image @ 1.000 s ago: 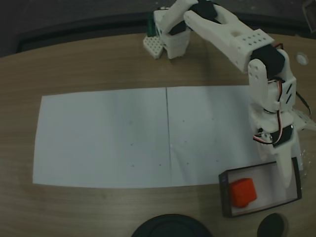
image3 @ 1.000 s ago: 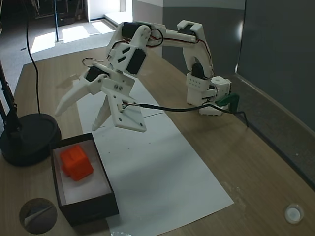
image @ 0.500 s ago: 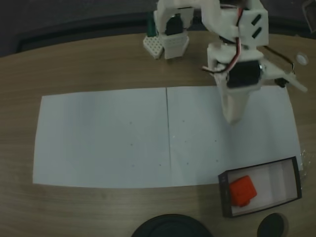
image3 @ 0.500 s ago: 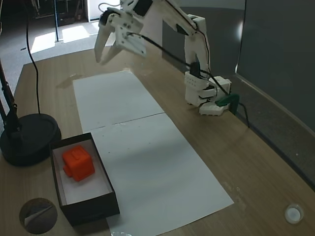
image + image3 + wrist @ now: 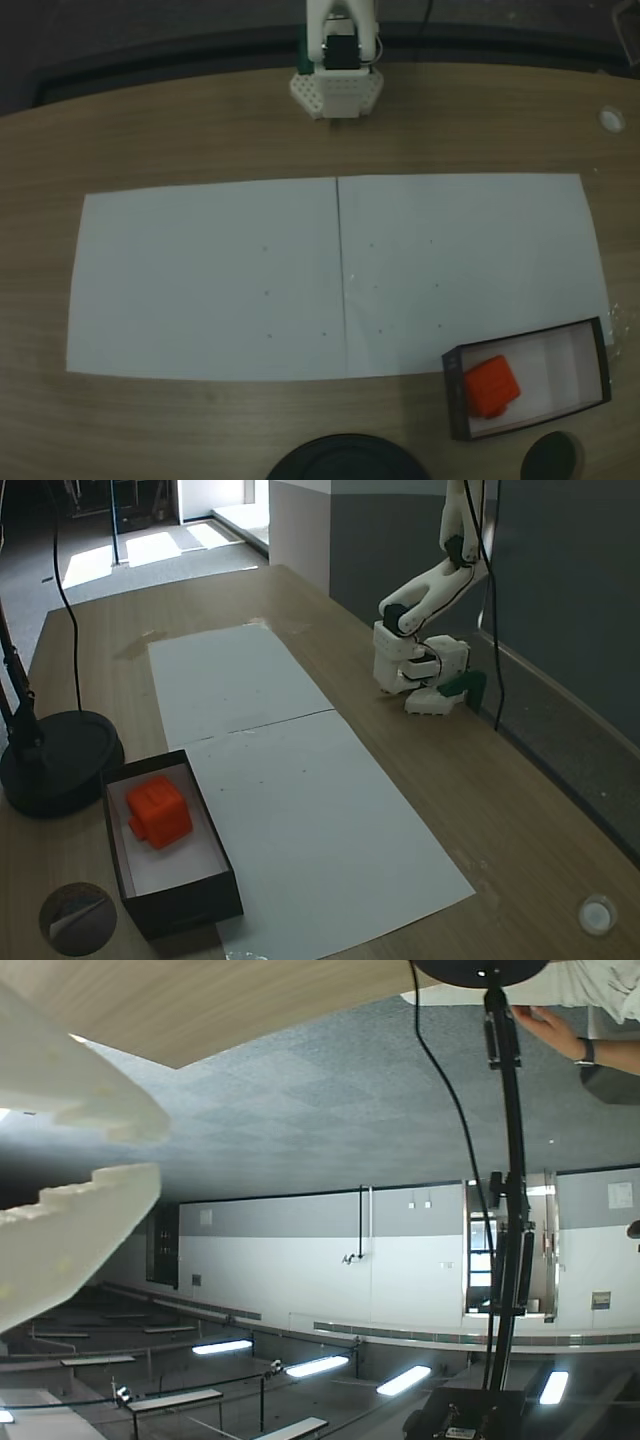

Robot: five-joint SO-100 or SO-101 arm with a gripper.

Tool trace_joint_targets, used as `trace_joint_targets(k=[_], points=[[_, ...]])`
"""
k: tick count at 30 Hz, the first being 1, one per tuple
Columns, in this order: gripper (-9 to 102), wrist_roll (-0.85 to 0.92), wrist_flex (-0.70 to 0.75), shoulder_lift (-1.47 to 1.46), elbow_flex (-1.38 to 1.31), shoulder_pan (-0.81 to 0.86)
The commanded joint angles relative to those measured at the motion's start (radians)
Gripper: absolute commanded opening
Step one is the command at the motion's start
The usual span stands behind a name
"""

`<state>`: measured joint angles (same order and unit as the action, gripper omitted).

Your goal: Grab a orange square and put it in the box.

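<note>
Wood-grain table point(image 5: 160, 130) with a curved far edge, two white paper sheets point(image 5: 210, 280) laid side by side across the middle, seam between them. Orange square point(image 5: 491, 386) sits inside the box point(image 5: 595, 352), at the box's left end in a fixed view, stud sideways; the box rests at the paper's near right corner, partly on the sheet. In the other fixed view the same cube point(image 5: 157, 810) lies toward the far end of the black-walled tray point(image 5: 180, 905), white floor bare beside it. Black round lamp base point(image 5: 55, 760) touches the table just beside the box, thin pole rising from it. Small dark disc point(image 5: 77, 918) near the box's near corner. White bottle cap point(image 5: 596, 915) well apart, at the table's far side. Arm base point(image 5: 415, 670) stands at the table's back edge, the arm folded upward out of frame.

Wrist view is upside down: grey carpet, white and grey walls, ceiling strip lights, a lamp pole point(image 5: 505, 1140), a person's hand point(image 5: 545, 1030) at the top right. Gripper point(image 5: 155, 1150) at the left edge, white fingers point(image 5: 70, 1225) slightly apart, nothing between them.
</note>
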<state>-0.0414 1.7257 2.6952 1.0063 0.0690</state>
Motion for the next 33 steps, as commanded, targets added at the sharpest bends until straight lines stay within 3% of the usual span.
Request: trace_joint_targets(k=[1, 15, 26, 33], points=[[0, 0.026, -0.061, 0.178, 0.227, 0.043], [0, 0.018, -0.523, 0.669, 1.062, 0.066], [0, 0.017, -0.94, 0.784, 1.612, 0.074], [0, 0.018, -0.976, 0.784, 1.841, 0.037]])
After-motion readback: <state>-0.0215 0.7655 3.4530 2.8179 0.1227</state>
